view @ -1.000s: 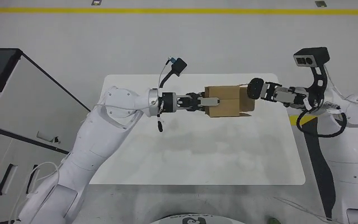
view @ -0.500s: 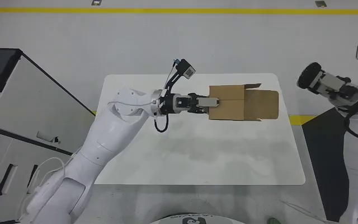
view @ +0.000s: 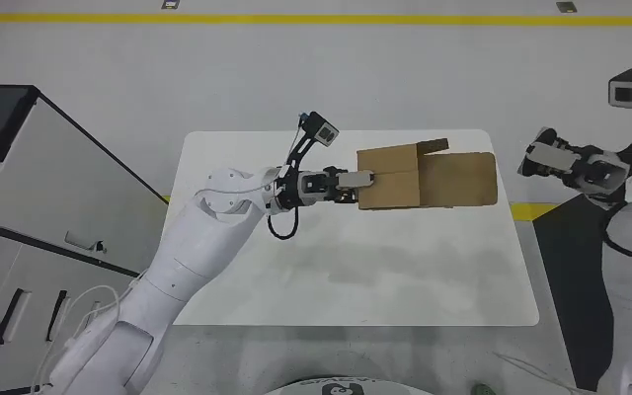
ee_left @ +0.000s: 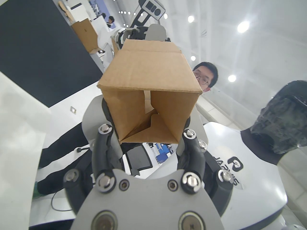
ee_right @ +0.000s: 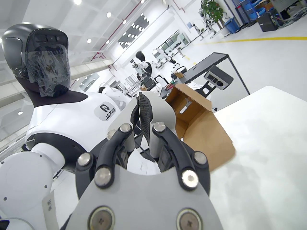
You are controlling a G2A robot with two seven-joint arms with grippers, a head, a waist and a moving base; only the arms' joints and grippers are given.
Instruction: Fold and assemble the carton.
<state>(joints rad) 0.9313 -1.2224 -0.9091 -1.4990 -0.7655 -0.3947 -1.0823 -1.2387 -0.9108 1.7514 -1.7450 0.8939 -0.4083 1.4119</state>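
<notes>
While the carton (view: pixel 400 178) is held out over the far half of the white counter (view: pixel 346 286), the left jaws are seen closed on its near end, with one finger (view: pixel 357 179) laid on the upper face just at the edge. The carton, brown cardboard opened into a box shape, is stretched straight away from the left jaws and pointed toward the right jaws. Its underside is not touching the counter. Seen from the left wrist, the end nearest the left jaws is gaping, and the inner walls and a folded inner flap (ee_left: pixel 153 123) are exposed. At the end farthest from the left jaws a wide flap (view: pixel 462 180) is spread outward in line with the box, and a narrow flap (view: pixel 432 146) is stuck out at the far side. From the right wrist the open mouth of the carton (ee_right: pixel 191 118) is seen turned toward the right jaws. The right jaws are pressed shut on nothing, their ribbed pads (ee_right: pixel 144 111) being met face to face, and they are placed well apart from the carton's flapped end, beyond the counter's edge. Well behind the left jaws, off the counter, a black-framed stand (view: pixel 18 118) is placed, and a yellow line (view: pixel 316 18) is painted on the floor past the counter.
</notes>
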